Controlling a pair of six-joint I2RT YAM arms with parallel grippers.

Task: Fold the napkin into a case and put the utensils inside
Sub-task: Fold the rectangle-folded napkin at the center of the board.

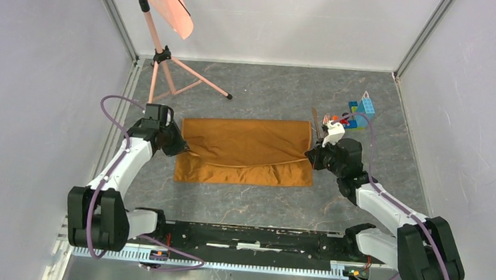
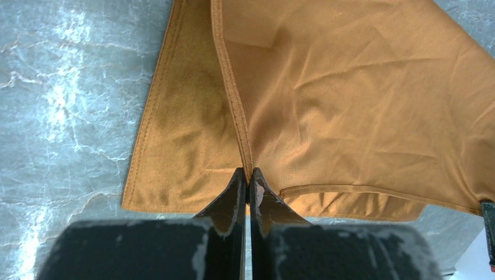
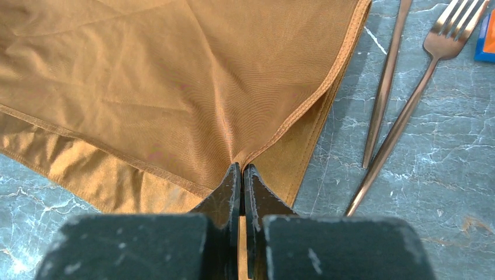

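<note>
**A:** Two end effectors, both clamped fully shut on cloth. The left end effector (image 2: 247, 175) pinches the hem of the napkin (image 1: 244, 150) on its left side. The right end effector (image 3: 241, 169) pinches the matching hem on the right.

**B:** Where does the napkin lie?

**A:** Flat on the tabletop (image 1: 269, 88) between the arms, with an upper layer over a lower one whose near strip shows. The fork (image 3: 436, 58) and the knife-like stick (image 3: 386, 81) rest on bare stone just beside its right edge, not touching it.

**B:** What could go wrong?

**A:** I judge the fabric slippery and each pinch thin, so a quick pull could let the hem slide out. If the arms travel unevenly, the fold skews. If the lower layer drags along, the whole cloth shifts. The right arm also works close to the fork, and a sideways sweep could knock it away.

**B:** Anything unclear?

**A:** I cannot tell whether each pinch holds only the upper layer or the one beneath too. The right wrist view crops the fork's tines and the stick's far end, and from above the right wrist hides most of both pieces.
</note>
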